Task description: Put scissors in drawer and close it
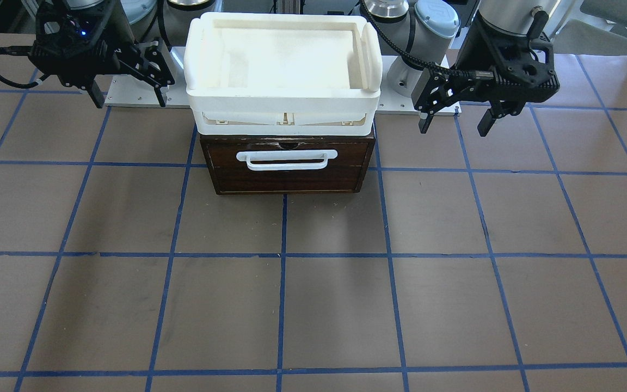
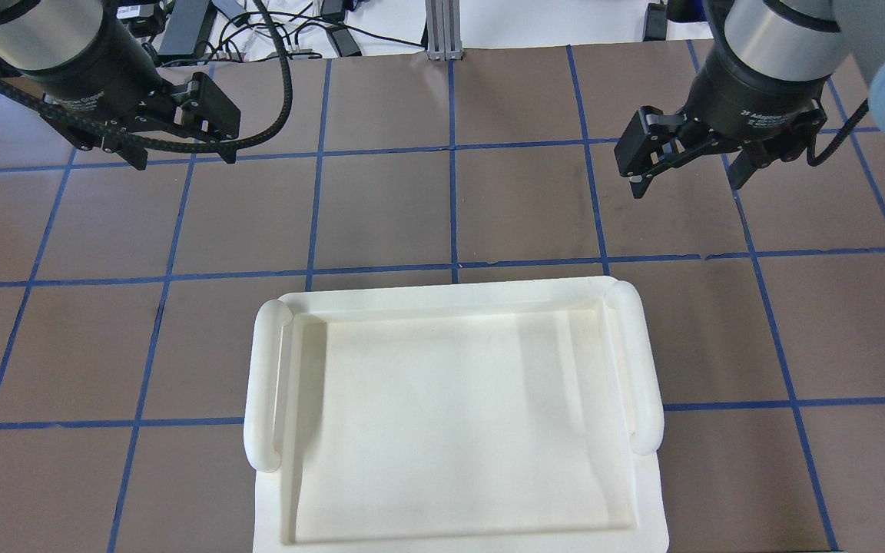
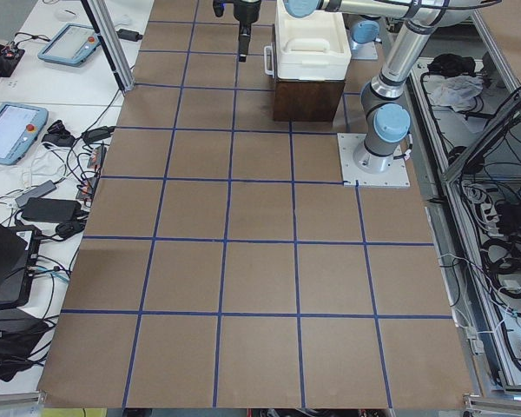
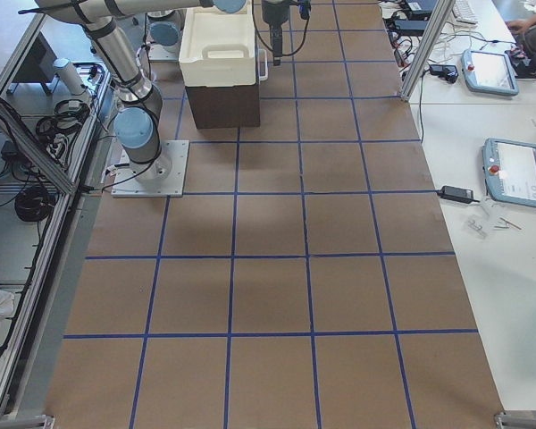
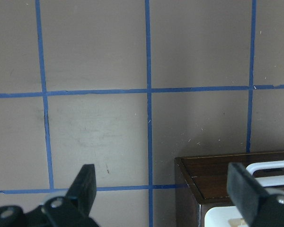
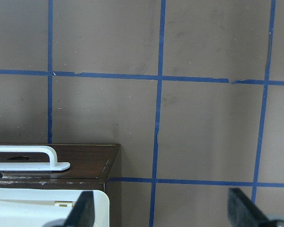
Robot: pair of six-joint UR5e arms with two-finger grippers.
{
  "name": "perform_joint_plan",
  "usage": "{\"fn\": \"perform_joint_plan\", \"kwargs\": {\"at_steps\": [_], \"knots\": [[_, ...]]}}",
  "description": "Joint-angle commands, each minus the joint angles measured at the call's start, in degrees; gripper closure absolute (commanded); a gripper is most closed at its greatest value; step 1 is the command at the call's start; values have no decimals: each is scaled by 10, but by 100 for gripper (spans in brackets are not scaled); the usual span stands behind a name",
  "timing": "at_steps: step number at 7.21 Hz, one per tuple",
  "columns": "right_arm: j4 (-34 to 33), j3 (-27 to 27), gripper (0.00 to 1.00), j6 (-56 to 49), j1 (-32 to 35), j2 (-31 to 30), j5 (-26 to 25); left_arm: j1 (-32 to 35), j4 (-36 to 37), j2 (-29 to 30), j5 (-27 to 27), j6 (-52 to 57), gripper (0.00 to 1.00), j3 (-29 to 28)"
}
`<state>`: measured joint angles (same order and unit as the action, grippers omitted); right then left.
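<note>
The dark brown drawer point(image 1: 286, 177) sits pushed in flush, its white loop handle point(image 1: 286, 159) facing away from the robot. The scissors show in no view. My left gripper point(image 1: 455, 125) hangs open and empty above the table beside the drawer box; in the left wrist view point(image 5: 163, 189) the box corner point(image 5: 227, 172) lies under its right finger. My right gripper point(image 1: 128, 98) hangs open and empty on the other side; in its wrist view point(image 6: 161, 208) the drawer front point(image 6: 85, 163) is at lower left. Both also show from overhead, left point(image 2: 181, 157) and right point(image 2: 686, 184).
A white plastic tray point(image 1: 283, 103) sits on top of the drawer box and hides it from overhead point(image 2: 266, 384). The brown table with blue grid tape point(image 1: 313, 305) stretches in front. Arm bases and mounting plates stand behind the box.
</note>
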<state>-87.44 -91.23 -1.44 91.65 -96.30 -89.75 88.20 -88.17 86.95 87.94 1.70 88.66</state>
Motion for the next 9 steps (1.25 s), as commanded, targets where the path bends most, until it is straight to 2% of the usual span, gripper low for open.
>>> {"fn": "perform_joint_plan", "kwargs": {"at_steps": [1, 4, 6, 9], "knots": [[1, -1, 0, 0, 0, 1, 0, 0, 8, 0, 0, 14, 0, 4], [0, -3, 0, -1, -1, 0, 0, -2, 8, -4, 7, 17, 0, 6], [0, -4, 0, -1, 0, 1, 0, -2, 18, -7, 34, 22, 0, 8], [0, -7, 0, 0, 1, 2, 1, -2, 19, -11, 32, 24, 0, 20]]}}
